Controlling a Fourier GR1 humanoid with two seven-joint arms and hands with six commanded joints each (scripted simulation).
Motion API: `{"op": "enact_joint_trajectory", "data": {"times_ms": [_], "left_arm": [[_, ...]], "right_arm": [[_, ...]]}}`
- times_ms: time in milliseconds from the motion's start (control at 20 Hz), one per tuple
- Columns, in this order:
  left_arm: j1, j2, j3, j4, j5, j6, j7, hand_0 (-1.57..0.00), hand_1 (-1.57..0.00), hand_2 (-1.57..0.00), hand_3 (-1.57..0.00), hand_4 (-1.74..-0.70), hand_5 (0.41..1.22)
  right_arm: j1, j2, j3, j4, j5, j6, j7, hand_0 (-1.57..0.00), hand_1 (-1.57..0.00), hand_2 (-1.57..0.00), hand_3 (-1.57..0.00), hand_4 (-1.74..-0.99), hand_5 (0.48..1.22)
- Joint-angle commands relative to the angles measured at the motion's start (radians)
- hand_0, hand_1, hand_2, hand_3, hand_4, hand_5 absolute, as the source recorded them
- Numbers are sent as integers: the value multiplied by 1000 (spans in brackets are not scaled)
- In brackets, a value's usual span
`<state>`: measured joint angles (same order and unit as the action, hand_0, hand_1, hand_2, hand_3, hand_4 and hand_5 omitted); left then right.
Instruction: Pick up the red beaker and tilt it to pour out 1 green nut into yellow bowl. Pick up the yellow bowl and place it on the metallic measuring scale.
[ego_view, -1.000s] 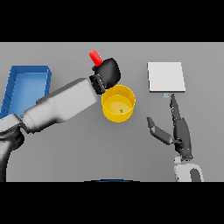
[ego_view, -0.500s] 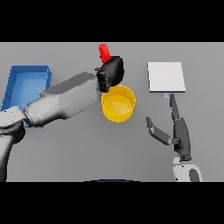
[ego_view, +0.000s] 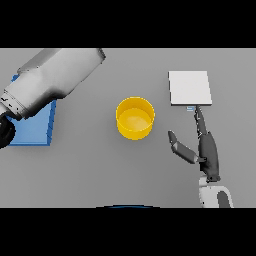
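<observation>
Upright, yellow bowl (ego_view: 135, 118) opens upward, mid-table.

Count on table: one yellow bowl (ego_view: 135, 118); one square metallic scale (ego_view: 189, 88); one blue tray (ego_view: 33, 128), partly covered by an arm. Hands showing: one, the right hand (ego_view: 207, 152).
</observation>
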<state>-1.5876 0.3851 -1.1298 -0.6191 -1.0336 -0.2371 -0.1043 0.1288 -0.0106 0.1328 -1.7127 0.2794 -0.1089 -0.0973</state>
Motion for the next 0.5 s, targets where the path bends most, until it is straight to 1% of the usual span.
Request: {"op": "enact_joint_trajectory", "data": {"times_ms": [0,100,150,200,250,300,350,400,450], "left_arm": [[-15,0,31,31,29,-6,26,-1571,-1571,-1515,-1300,-1709,1221],[-32,26,111,99,112,-3,52,-1571,-1571,-1535,-1397,-1720,1221],[-25,44,164,140,168,9,83,-1571,-1571,-1542,-1380,-1723,1221],[-17,67,225,171,233,22,111,-1571,-1571,-1548,-1379,-1727,1221],[-4,81,280,205,291,32,166,-1571,-1571,-1553,-1365,-1729,1221],[3,100,334,228,352,44,184,-1571,-1571,-1556,-1360,-1732,1221],[28,128,382,248,411,75,190,-1571,-1571,-1559,-1368,-1733,1221],[59,144,423,259,470,110,182,-1571,-1571,-1562,-1383,-1735,1221],[94,167,456,250,521,139,184,-1571,-1571,-1563,-1396,-1736,1221]], "right_arm": [[-2,0,-8,4,-21,10,-2,1,1,1,1,-1182,593],[-12,-3,-10,8,-35,22,6,1,1,1,1,-1193,597],[-9,2,-3,6,-29,20,3,1,1,1,1,-1200,596],[-13,2,-6,15,-36,24,12,1,1,1,1,-1199,594],[-11,-4,-8,13,-36,25,5,1,1,1,1,-1209,593],[-18,-6,-14,21,-46,30,-1,1,1,1,1,-1222,592],[-21,-3,-12,35,-47,32,-4,1,1,1,1,-1224,592],[-18,-13,-19,27,-52,34,-22,1,1,1,1,-1222,590],[-21,-18,-21,35,-52,37,-26,1,1,1,1,-1222,587]]}}
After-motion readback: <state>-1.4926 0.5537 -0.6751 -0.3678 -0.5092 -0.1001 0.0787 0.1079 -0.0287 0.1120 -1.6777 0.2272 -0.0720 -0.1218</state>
